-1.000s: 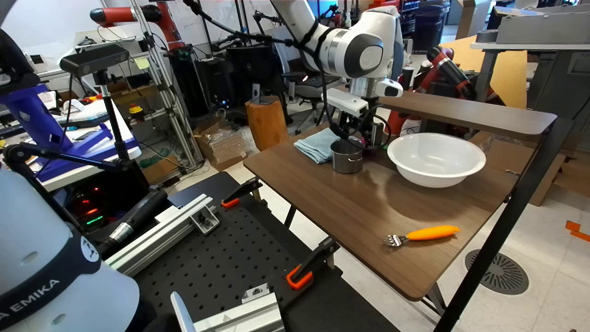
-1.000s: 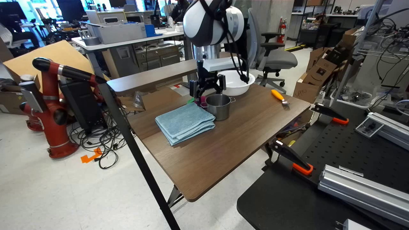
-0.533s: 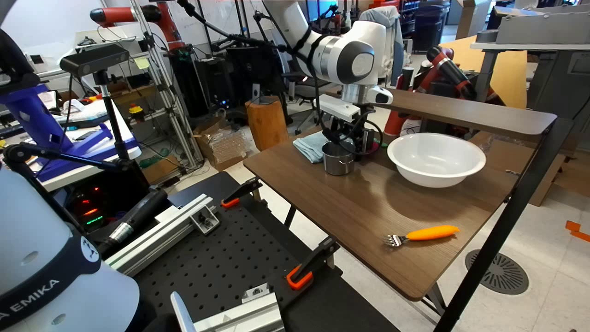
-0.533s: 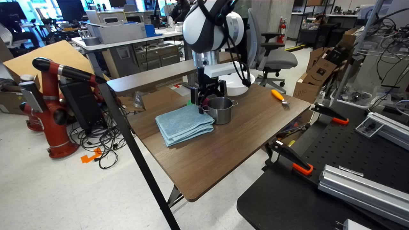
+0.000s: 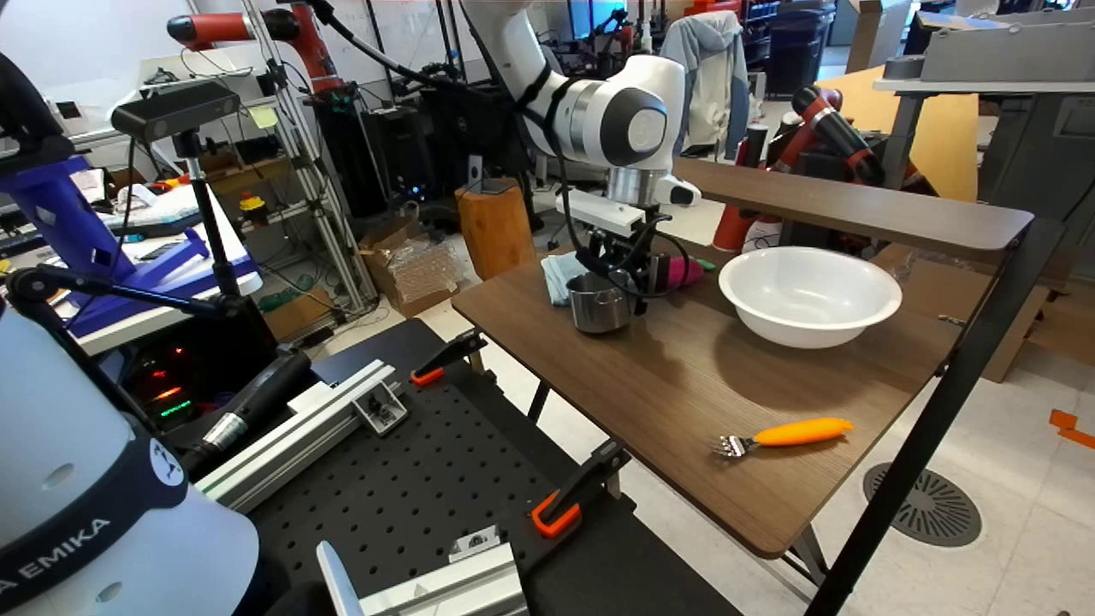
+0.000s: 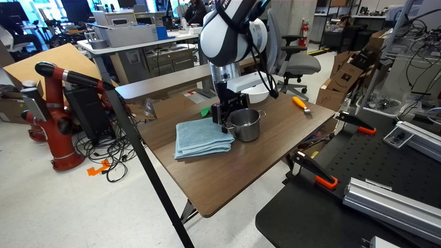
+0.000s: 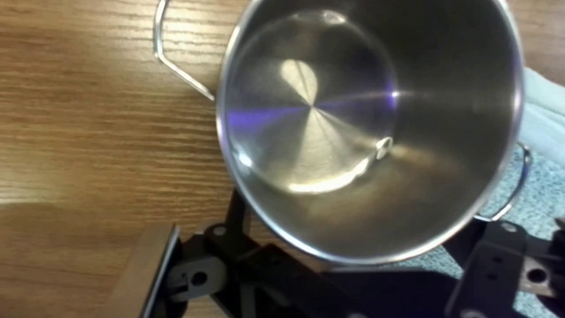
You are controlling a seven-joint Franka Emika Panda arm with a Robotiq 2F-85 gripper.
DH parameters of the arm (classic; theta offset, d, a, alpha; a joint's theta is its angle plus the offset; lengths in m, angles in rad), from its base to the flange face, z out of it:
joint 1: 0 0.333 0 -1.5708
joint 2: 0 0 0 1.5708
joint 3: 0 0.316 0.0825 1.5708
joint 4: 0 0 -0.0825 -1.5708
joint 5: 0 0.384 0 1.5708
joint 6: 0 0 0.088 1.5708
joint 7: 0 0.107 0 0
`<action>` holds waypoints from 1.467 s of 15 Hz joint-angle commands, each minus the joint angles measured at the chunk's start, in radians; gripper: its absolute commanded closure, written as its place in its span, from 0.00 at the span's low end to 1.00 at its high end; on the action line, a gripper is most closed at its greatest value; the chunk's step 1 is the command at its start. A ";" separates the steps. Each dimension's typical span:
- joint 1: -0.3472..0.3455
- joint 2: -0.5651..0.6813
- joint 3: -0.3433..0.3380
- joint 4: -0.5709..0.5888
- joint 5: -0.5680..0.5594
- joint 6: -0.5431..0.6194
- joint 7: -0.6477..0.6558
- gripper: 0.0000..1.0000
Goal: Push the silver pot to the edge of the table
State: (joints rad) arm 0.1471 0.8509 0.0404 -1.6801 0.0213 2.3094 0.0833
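The silver pot [image 5: 600, 310] stands upright on the brown table [image 5: 667, 385], short of its long front edge; it also shows in an exterior view [image 6: 248, 131]. In the wrist view the pot [image 7: 375, 212] fills the upper right, its shiny inside empty and a wire handle on each side. My gripper [image 6: 231, 112] is low behind the pot, with its fingers spread apart and its body close against the pot wall. In the wrist view the gripper [image 7: 353, 229] has one finger on each side of the pot's near rim; the fingertips are partly hidden under the pot.
A folded light-blue cloth [image 6: 203, 137] lies beside the pot and a finger. The large white bowl [image 5: 808, 299], an orange-handled fork [image 5: 787, 435] and a magenta and green object [image 5: 684, 270] are on the table. A raised shelf [image 5: 855, 210] runs along the back.
The pot has slid across the table toward the front edge. My gripper has moved with it and sunk lower behind it. The blue cloth has shifted and turned slightly.
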 commanded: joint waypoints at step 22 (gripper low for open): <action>0.086 -0.249 -0.034 -0.490 -0.259 0.167 0.030 0.00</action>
State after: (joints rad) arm 0.2055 0.6483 0.0300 -2.0988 -0.1870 2.4192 0.0878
